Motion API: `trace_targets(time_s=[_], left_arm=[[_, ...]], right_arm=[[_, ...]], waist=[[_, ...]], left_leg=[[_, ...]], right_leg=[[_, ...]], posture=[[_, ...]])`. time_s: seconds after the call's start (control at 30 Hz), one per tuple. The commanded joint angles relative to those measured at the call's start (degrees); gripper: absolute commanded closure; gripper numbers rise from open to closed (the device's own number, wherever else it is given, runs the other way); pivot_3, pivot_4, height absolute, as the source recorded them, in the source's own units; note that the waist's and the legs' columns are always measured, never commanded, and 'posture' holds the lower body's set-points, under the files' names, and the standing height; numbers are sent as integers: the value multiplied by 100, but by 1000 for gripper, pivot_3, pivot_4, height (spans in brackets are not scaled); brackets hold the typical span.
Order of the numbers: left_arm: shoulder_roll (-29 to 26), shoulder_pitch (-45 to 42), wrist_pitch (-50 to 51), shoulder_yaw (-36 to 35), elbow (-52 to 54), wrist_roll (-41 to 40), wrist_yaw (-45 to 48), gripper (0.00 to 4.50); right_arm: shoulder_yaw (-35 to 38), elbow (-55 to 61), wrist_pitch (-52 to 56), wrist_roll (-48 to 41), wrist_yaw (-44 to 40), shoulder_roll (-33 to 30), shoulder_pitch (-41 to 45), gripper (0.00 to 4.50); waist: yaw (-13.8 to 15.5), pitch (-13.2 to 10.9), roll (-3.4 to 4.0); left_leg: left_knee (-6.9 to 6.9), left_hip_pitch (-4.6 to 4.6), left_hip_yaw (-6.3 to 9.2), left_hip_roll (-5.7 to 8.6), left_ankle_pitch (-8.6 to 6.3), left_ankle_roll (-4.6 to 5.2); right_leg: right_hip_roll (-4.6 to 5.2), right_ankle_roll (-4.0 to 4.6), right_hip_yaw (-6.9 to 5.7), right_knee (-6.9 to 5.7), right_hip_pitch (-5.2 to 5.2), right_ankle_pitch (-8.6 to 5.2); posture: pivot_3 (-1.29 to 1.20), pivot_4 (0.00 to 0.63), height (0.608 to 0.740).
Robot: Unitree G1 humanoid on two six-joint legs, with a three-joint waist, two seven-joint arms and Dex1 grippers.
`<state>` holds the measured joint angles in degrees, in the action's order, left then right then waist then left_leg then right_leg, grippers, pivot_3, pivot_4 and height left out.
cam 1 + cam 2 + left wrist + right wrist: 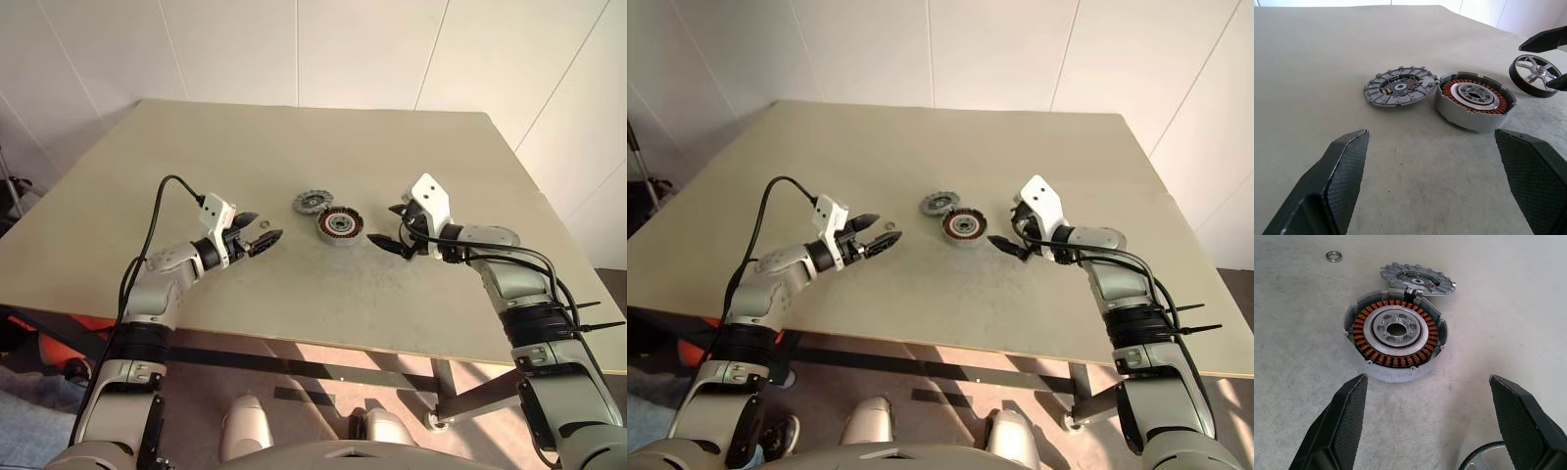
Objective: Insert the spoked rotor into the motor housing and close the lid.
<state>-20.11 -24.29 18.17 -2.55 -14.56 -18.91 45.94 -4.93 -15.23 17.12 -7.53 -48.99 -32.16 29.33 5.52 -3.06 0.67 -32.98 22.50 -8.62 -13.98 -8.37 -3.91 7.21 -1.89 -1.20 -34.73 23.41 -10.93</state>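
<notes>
Pale panelled walls stood behind a beige, finely matted table with a square-cut far edge.

At the left, the left gripper hovered above the tabletop with its jaws spread wide and nothing between them. Its fingers were black wedges with a woven, carbon-like texture. From the head cameras, a small metal ring, thin and round, lay flat on the table in line with the gap between those fingertips.

Toward the centre lay the lid, a flat grey metal disc with a notched, gear-like rim and a dark hub. It was face up, and one edge met the wall of the motor housing at a small tab. The housing, a shallow round cup of dull silver metal, stood open just right of the lid. A ring of orange-copper windings circled a bright machined centre plate pierced by a bore and a circle of small holes.

Right of the housing and apart from it was the spoked rotor, a dark-rimmed ring with polished silver spokes. It sat close in behind the fingertips of the right gripper. That gripper's jaws were likewise released and wide apart, pointing toward the housing. Whether the fingers touched the rotor could not be told.
</notes>
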Motion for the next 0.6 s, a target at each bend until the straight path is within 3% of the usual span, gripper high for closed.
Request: trace_targets(time_s=[0.03, 0.6], left_arm=[[-70, -74, -33, -47, 226, -37, -10, 144], [-83, -124, -59, 13, 155, 20, -44, 144]], right_arm=[[83, 70, -106, 25, 37, -24, 155, 34], [92, 132, -89, 31, 92, -20, 67, 34]], waist=[[-1, 0, 0], [-2, 0, 0]], left_leg=[[0, -1, 0, 0, 0, 0], [0, -1, 0, 0, 0, 0]], right_leg=[[0, 0, 0, 0, 0, 0], [0, 0, 0, -1, 0, 0]], posture=[[0, 0, 740], [0, 0, 740]])
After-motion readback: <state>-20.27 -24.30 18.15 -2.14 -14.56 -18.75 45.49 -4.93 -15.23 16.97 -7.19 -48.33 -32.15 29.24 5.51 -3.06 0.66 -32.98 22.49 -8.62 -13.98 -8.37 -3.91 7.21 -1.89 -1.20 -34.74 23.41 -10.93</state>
